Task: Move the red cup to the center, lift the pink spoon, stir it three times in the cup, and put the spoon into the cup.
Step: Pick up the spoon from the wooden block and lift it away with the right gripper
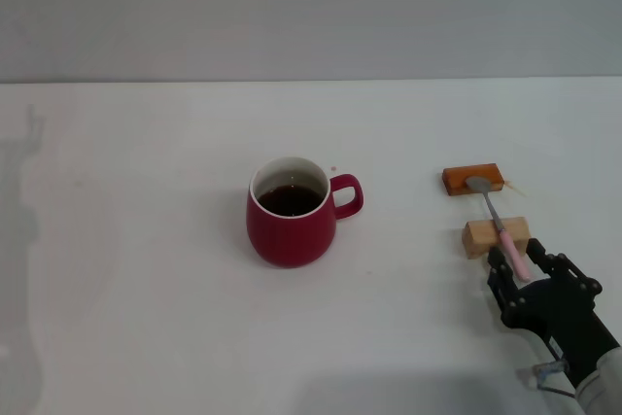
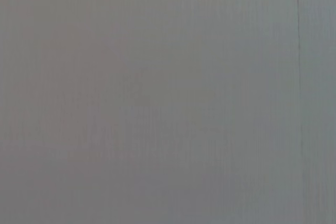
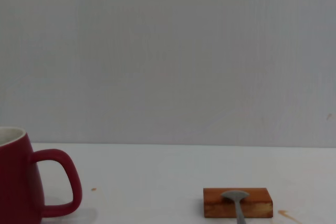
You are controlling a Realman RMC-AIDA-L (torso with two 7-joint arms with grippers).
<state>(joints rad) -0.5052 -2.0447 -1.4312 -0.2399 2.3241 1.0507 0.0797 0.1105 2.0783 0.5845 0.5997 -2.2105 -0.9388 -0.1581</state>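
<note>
Right pincer [image 1: 512,261] is open around pink spoon's handle.

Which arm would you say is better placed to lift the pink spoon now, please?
The right. The right gripper is already at the pink spoon's handle end, where the spoon rests across two wooden blocks right of the red cup. The left arm is out of sight.

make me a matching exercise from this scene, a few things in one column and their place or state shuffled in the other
Things:
1. red cup
2. pink spoon
3. right claw
4. dark orange block

Places or states:
A. under the spoon's bowl
B. lying across two blocks
C. at the spoon's handle end
D. holds dark liquid, handle toward the spoon

Pairs: 1-D, 2-B, 3-C, 4-A
</note>
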